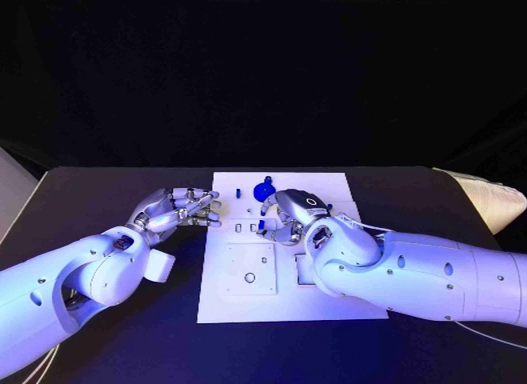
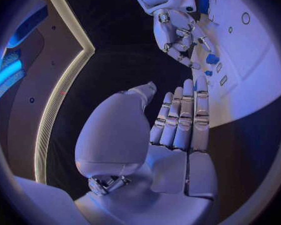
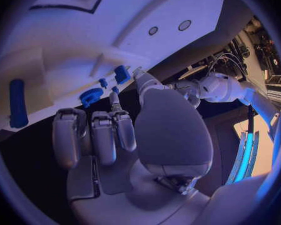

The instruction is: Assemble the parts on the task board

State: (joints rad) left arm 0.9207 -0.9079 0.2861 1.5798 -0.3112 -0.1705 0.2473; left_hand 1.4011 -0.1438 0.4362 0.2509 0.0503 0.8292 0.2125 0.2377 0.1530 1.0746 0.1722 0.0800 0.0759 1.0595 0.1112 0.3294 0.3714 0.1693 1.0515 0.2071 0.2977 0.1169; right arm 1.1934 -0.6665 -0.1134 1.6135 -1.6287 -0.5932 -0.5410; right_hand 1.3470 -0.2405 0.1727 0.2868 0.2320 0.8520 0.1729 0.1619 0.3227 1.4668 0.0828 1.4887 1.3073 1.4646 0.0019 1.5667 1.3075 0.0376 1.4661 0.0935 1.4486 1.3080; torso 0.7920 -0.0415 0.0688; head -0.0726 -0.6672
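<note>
The white task board (image 1: 289,298) lies in the middle of the black table. A round blue part (image 1: 263,190) sits near its far edge, with a small blue piece (image 1: 267,177) beyond it. My right hand (image 1: 293,213) hovers over the board's middle with its fingers bent down and nothing in them. The right wrist view shows a blue cylinder (image 3: 17,102), a blue gear (image 3: 90,96) and a blue block (image 3: 122,74) on the board (image 3: 84,35), just past my fingertips (image 3: 115,102). My left hand (image 1: 182,206) is at the board's left edge, fingers straight (image 2: 181,117), holding nothing.
A square white plate (image 1: 250,269) with a round hole lies on the near half of the board. A pale box (image 1: 4,192) stands at the table's left edge and a white object (image 1: 488,196) at its far right corner.
</note>
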